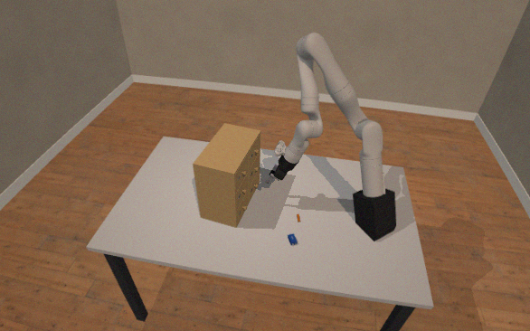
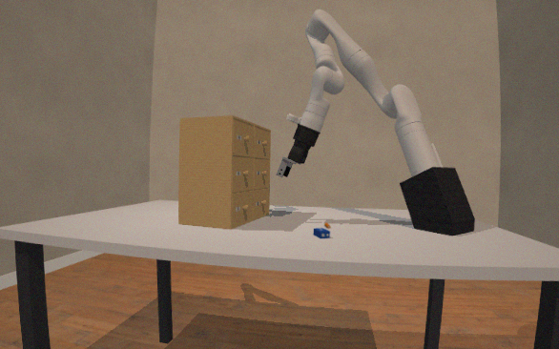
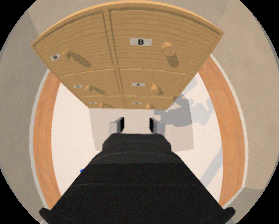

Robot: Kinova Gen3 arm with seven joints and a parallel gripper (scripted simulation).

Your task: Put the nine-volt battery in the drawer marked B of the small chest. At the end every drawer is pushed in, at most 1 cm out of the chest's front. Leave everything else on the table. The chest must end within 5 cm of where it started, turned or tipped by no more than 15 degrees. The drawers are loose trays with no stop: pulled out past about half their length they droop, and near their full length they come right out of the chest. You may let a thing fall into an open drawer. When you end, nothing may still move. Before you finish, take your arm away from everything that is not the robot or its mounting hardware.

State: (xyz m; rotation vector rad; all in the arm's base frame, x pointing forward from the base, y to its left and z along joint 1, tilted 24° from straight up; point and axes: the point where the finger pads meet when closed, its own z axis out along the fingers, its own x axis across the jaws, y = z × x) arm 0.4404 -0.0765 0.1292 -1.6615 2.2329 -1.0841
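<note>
End effector (image 2: 282, 171) spread wide, nothing between the fingers; hanging just in front of the small chest (image 2: 206, 172), about level with the middle row of drawers, apart from the front. All six drawers flush, none drawn. Label B (image 3: 140, 42) legible in the wrist view on a drawer with a knob (image 3: 167, 46) to its side; other labels too small to read. Nine-volt battery (image 1: 292, 239) lying on the counter (image 1: 161, 235), well apart from the chest and nearer the arm's base (image 1: 374, 213). Small orange item (image 1: 298, 218) between battery and chest shadow, not part of the job.

Risks, as judged from here:
- Wrong knob taken: knobs close together, labels tiny; a slip to the neighbouring drawer likely.
- Fingers closing beside the knob rather than around it, then a pull on nothing.
- Overlong pull: no stop on the trays, so droop or full drop-out.
- Chest dragged or tipped if the drawer binds or the pull runs off-axis.
- Orange item knocked during the later reach for the battery.
</note>
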